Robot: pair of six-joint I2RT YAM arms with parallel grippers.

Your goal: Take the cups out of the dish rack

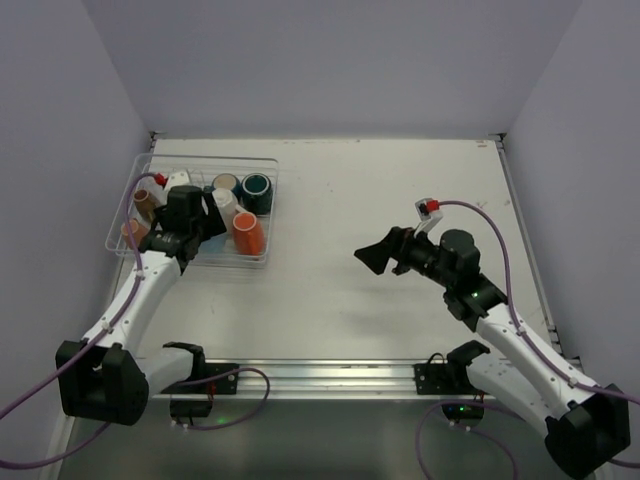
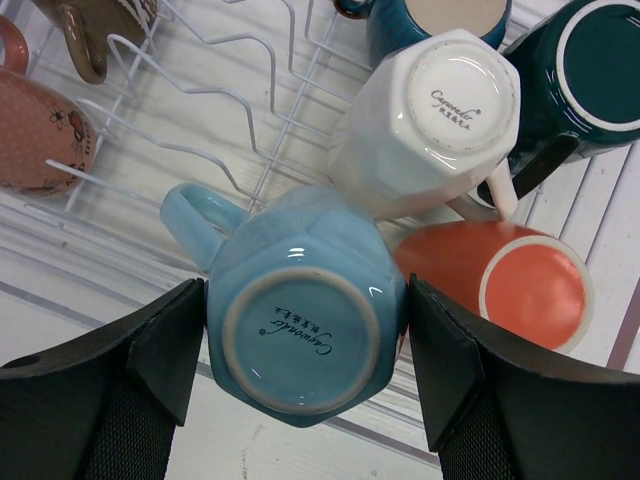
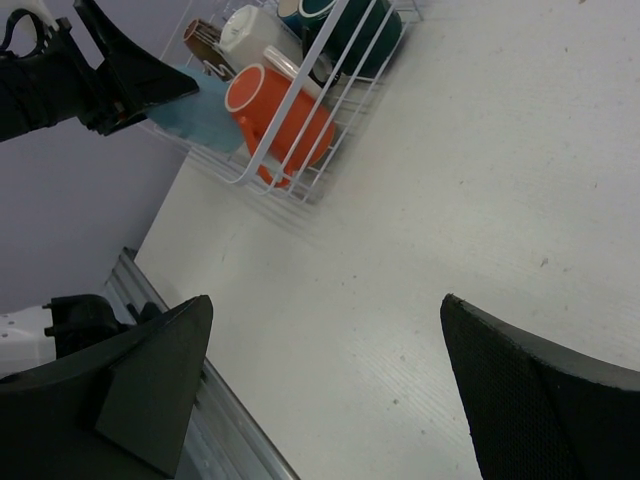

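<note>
The dish rack stands at the table's far left. My left gripper is inside it, shut on the light blue cup, one pad on each side. The cup lies base towards the camera. Beside it lie the white cup, the orange cup and two dark teal cups. The pink cup and brown cup sit at the rack's other end. I cannot make out the clear glass. My right gripper is open and empty over the table's middle.
The rack's white wire prongs rise around the cups. The right wrist view shows the rack, the orange cup and the left gripper. A metal rail runs along the near edge. Grey walls enclose the table.
</note>
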